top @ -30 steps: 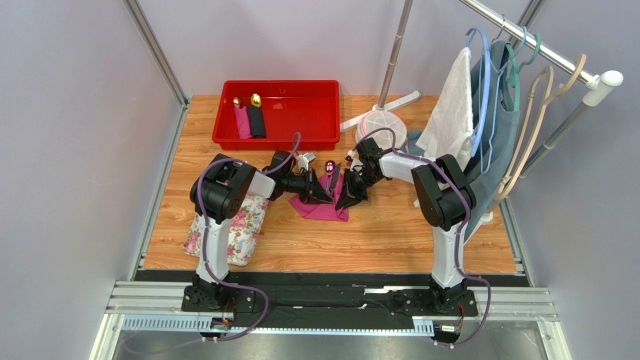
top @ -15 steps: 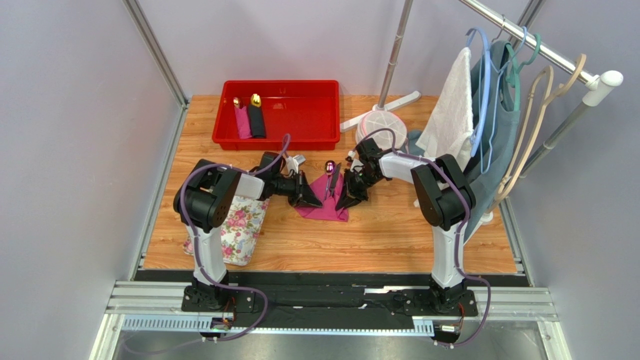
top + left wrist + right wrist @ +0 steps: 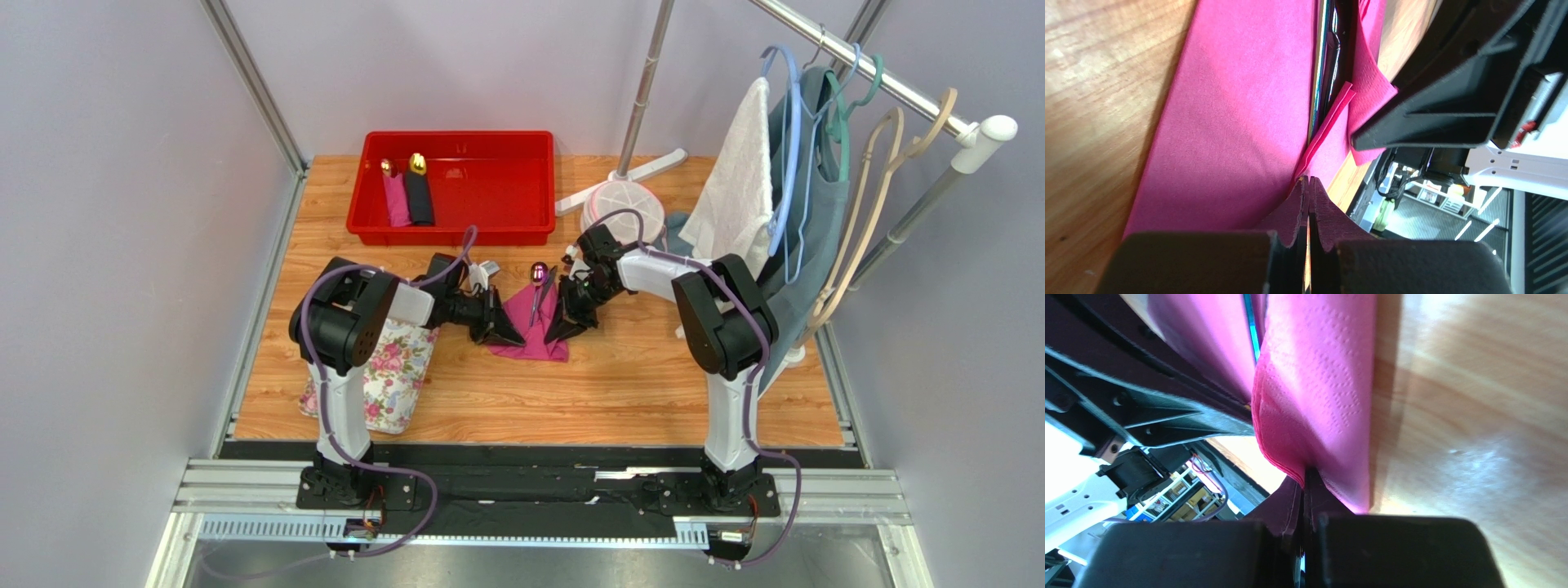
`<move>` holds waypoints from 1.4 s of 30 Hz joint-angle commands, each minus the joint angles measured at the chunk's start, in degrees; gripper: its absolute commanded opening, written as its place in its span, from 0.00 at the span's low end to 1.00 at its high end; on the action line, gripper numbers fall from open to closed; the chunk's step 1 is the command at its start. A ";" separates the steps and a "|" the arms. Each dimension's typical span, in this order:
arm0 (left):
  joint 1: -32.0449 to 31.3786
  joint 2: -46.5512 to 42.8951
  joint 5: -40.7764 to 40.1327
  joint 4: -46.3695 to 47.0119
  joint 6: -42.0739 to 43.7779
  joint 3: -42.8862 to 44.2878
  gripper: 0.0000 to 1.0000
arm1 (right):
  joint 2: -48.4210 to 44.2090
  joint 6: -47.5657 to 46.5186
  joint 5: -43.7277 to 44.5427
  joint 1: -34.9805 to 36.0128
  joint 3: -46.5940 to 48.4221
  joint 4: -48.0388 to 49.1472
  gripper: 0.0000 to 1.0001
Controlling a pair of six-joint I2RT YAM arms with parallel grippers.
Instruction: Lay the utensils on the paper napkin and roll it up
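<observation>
At the centre of the top view, the paper napkin (image 3: 534, 347) lies on the wooden table (image 3: 613, 380) between the two arms, with the utensils (image 3: 539, 284) resting along its middle, dark handles on the sheet and one shiny purple head projecting past its upper edge. The left gripper (image 3: 515, 331) sits at the napkin's left edge and the right gripper (image 3: 553, 333) at its right edge. Both are clenched. The right wrist view shows the raised right border folded into the closed fingers (image 3: 1290, 508). The left wrist view shows a thin pink edge running into the shut tips, apparently pinched, though that hold looks slight. The step in hand is judged to be the first fold over the cutlery. To do it well, one side should be carried across the handles low and taut while the other side anchors the sheet. The paper is thin and may tear or slip from a shallow pinch, and the utensils could roll off if the sheet is dragged. Surface: wood-grain boards, smooth and glossy, offering little friction. A floral cloth (image 3: 390, 374) lies at lower left. A red bin (image 3: 448, 228) at upper left holds two wrapped rolls (image 3: 407, 194). A clothes rack (image 3: 883, 74) with hangers and a white towel (image 3: 736, 184) stands at right, near the right arm. Grey walls enclose the station.
</observation>
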 commanded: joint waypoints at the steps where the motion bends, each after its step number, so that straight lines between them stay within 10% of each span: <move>1: 0.07 0.99 -2.08 -2.18 2.73 1.29 0.00 | -3.28 2.70 -1.36 0.85 2.20 0.14 0.00; 42: 0.07 -1.73 -0.24 -2.00 1.67 1.82 0.05 | 4.72 13.43 -3.03 4.90 2.29 11.04 0.00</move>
